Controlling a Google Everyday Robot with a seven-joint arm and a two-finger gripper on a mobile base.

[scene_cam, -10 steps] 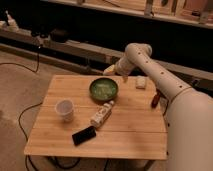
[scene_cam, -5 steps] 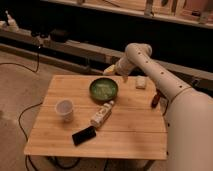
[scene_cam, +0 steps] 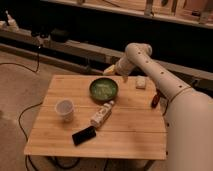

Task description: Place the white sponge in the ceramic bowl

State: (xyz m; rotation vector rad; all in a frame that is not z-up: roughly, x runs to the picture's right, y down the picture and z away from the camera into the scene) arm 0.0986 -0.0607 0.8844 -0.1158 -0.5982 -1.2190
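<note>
The white sponge (scene_cam: 141,82) lies on the wooden table (scene_cam: 130,125) near its far right edge. The ceramic bowl (scene_cam: 104,90), dark green with a lighter mottled inside, stands at the far middle of the table, left of the sponge. My arm reaches in from the right and bends over the far edge. My gripper (scene_cam: 113,70) hangs just behind and above the bowl's far rim, left of the sponge and apart from it. I see nothing held in it.
A white cup (scene_cam: 64,109) stands at the left. A white labelled bottle (scene_cam: 101,115) lies in front of the bowl. A black phone (scene_cam: 83,135) lies near the front edge. A small red object (scene_cam: 155,100) sits at the right edge. Cables run on the floor at left.
</note>
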